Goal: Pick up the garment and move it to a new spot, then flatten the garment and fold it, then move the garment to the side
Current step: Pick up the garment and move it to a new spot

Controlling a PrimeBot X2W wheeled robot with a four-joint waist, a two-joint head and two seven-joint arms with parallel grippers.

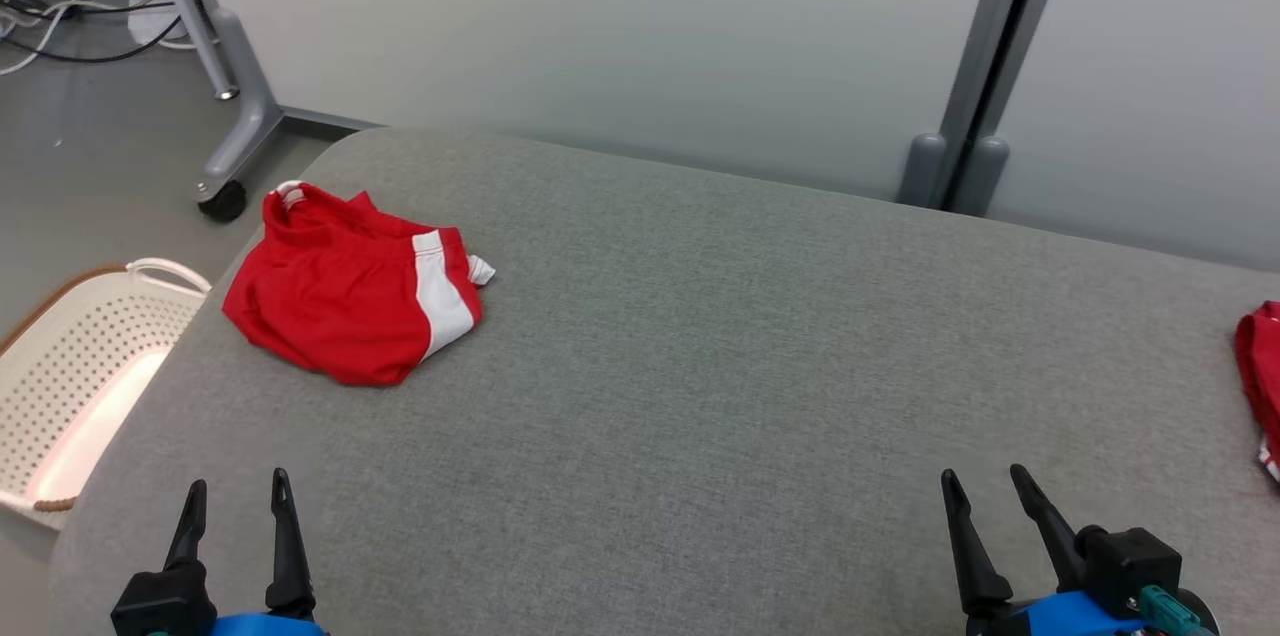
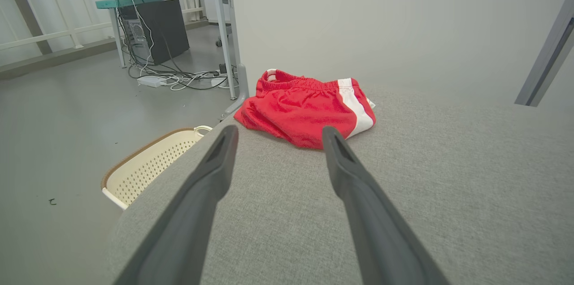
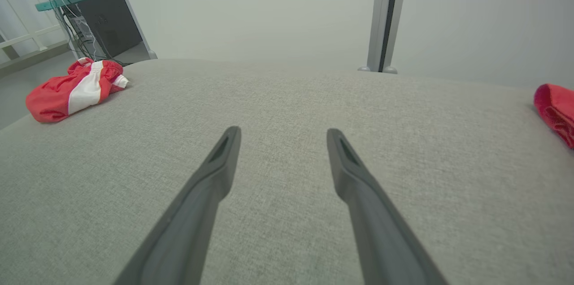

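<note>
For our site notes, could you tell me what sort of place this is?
Probably an office or lab test bay: grey padded table, castor-footed partition behind it, computer tower with loose cables.

The red shorts [image 1: 330,306] were smooth, faintly shiny cloth, the grey cushion [image 1: 720,366] matt woven fabric, the basket [image 1: 70,366] perforated plastic.

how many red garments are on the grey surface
2. Red shorts with a white stripe lie at the far left near the basket; a second red garment sits at the right edge, partly cut off.
</note>
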